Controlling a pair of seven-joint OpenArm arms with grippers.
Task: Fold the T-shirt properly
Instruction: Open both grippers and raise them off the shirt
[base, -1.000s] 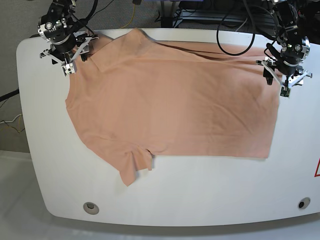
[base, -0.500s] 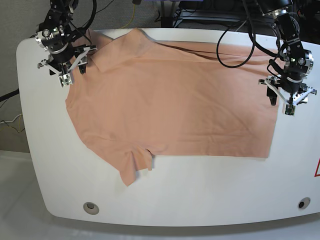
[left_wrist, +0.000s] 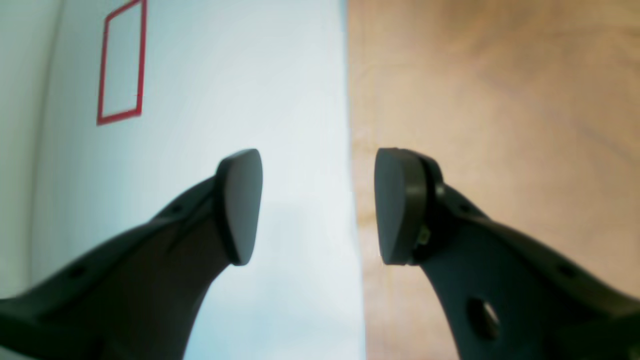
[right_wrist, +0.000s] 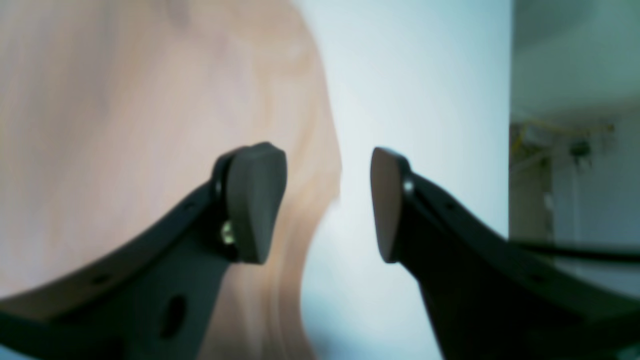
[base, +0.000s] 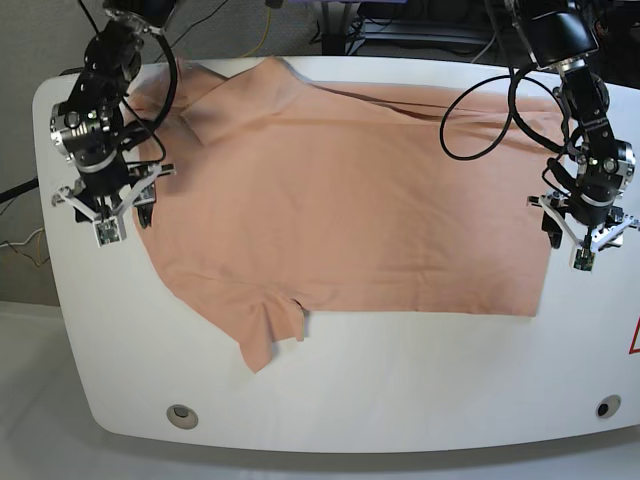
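The salmon-pink T-shirt (base: 340, 200) lies spread flat on the white table (base: 400, 380), one short sleeve (base: 265, 335) pointing at the front edge. My left gripper (base: 580, 243) hangs open over the shirt's right-hand edge. In the left wrist view the left gripper (left_wrist: 317, 205) straddles that edge, with T-shirt cloth (left_wrist: 500, 125) under one finger and bare table (left_wrist: 225, 75) under the other. My right gripper (base: 104, 215) is open at the shirt's left-hand edge. In the right wrist view the right gripper (right_wrist: 327, 205) holds nothing, and the T-shirt (right_wrist: 125, 125) lies under its left finger.
Two round holes (base: 181, 415) (base: 607, 406) sit near the table's front corners. A red outlined mark (left_wrist: 121, 62) is on the table beside the left gripper. Black cables (base: 480, 100) loop over the shirt's back right part. The table's rim lies close outside both grippers.
Both arms have moved from the back corners toward the front along the shirt's side edges. The shirt itself has not shifted.
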